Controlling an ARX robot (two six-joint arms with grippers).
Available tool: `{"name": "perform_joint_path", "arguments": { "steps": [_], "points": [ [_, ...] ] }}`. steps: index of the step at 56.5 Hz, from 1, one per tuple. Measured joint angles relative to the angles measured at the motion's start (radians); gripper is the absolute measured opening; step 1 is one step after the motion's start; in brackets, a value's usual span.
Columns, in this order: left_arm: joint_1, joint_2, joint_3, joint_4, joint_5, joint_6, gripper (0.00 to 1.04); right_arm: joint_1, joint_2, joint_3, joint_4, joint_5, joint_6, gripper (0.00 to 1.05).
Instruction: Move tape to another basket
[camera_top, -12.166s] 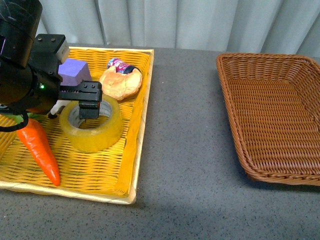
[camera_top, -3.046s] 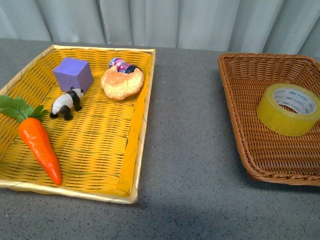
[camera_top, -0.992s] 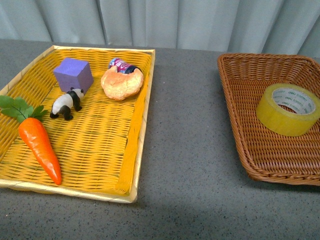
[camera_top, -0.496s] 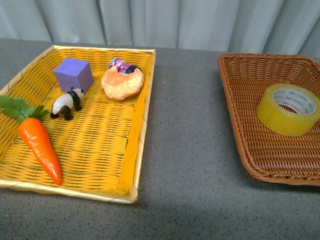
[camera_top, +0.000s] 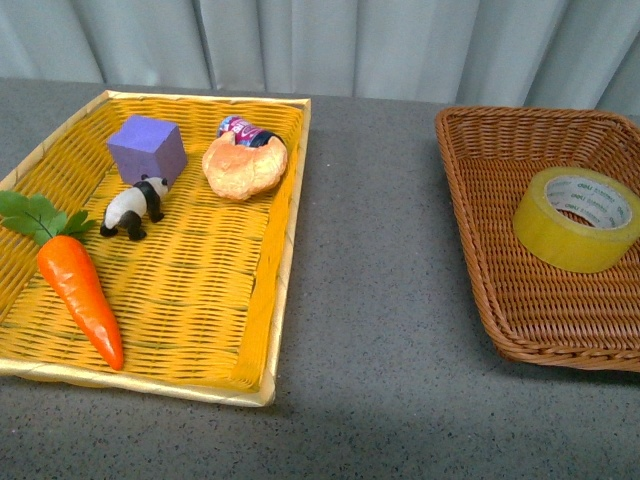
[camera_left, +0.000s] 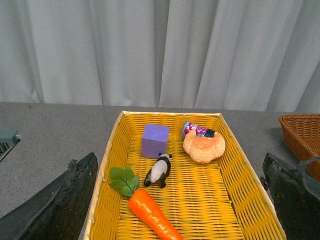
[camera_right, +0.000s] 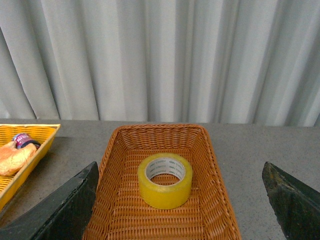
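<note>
Gone from the bright yellow flat woven tray (camera_top: 262, 300), the wide roll of translucent yellowish packing tape (camera_top: 577, 219) is now found in the dark brown woven wicker basket (camera_top: 470, 215).
From the left: an orange toy carrot (camera_top: 78, 296) and a purple cube (camera_top: 147, 147) are left in the tray; the tape rests slightly tilted, untouched. Both grippers (camera_left: 180, 200) (camera_right: 180, 200) are spread wide and empty. The move is judged finished; both arms are best kept clear.
</note>
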Motion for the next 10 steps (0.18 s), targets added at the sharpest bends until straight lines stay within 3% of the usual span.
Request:
{"name": "perform_joint_path", "arguments": {
  "steps": [10],
  "points": [
    [0.0, 0.0, 0.0, 0.0, 0.0, 0.0, 0.98, 0.0, 0.0, 0.0, 0.0, 0.0, 0.0, 0.96]
  ]
}}
